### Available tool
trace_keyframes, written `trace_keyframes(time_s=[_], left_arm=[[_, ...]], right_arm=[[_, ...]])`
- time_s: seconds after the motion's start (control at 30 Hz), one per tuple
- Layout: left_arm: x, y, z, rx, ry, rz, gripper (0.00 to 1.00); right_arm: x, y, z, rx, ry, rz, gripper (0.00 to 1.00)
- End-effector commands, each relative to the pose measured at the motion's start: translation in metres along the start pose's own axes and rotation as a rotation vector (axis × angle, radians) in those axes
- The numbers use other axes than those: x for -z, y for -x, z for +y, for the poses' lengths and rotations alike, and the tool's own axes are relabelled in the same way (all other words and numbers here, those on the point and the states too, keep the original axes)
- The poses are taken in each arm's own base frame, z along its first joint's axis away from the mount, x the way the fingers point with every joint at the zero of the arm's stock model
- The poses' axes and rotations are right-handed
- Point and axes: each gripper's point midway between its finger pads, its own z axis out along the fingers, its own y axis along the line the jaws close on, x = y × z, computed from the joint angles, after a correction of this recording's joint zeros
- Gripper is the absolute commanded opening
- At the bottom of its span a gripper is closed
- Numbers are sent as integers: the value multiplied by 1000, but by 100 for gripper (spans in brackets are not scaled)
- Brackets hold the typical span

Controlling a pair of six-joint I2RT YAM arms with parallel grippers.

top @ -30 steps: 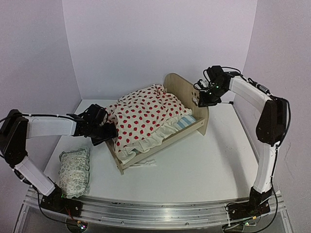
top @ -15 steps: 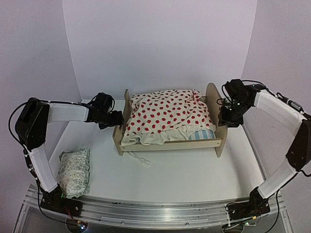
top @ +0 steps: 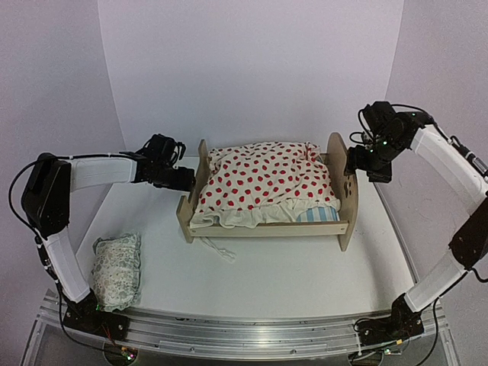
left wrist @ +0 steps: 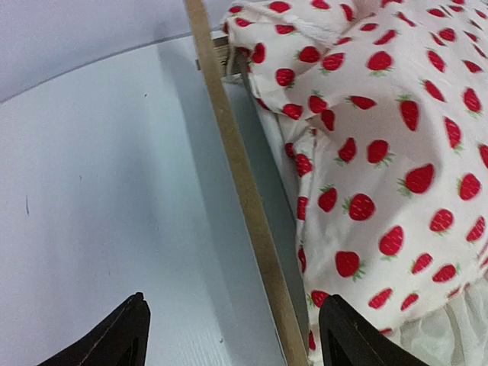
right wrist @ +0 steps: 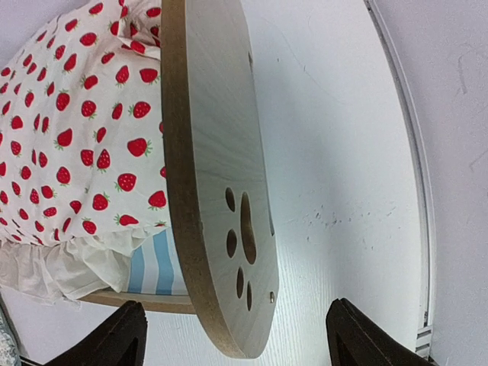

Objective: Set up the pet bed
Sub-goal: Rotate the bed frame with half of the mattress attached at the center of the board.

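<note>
Patterned pillow [top: 118,268] at front left of table [top: 305,282]. Bed [top: 263,228] mid-table, lying crosswise. Strawberry-print blanket [top: 263,183] heaped over it. Striped mattress [top: 316,215] peeks out by headboard [right wrist: 213,152]. Left gripper [left wrist: 232,328] wide open, astride footboard [left wrist: 236,168] edge. Right gripper [right wrist: 235,309] wide open, headboard between fingers, clear of both.

One pet bed [top: 267,229], one strawberry-print blanket [top: 263,183], one small patterned pillow [top: 118,268], two hands: left hand [top: 185,180], right hand [top: 357,169]
</note>
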Motion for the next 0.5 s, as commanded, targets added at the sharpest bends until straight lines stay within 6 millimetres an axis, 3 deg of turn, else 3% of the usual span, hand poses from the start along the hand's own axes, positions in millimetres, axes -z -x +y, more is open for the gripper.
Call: trace_keyframes(time_s=[0.0, 0.1, 0.2, 0.3, 0.47], left_arm=[[67, 49, -33, -298, -146, -113, 77], [94, 44, -72, -491, -270, -136, 77], [104, 24, -107, -624, -363, -102, 78], [101, 6, -132, -688, -433, -55, 76], [89, -10, -148, -725, -515, -10, 74]], right_arm=[[33, 13, -9, 23, -39, -55, 83], [56, 22, -5, 16, 0, -103, 84], [79, 27, 9, 20, 93, -136, 85], [98, 29, 22, 22, 188, -156, 87], [117, 25, 30, 0, 266, -168, 87]])
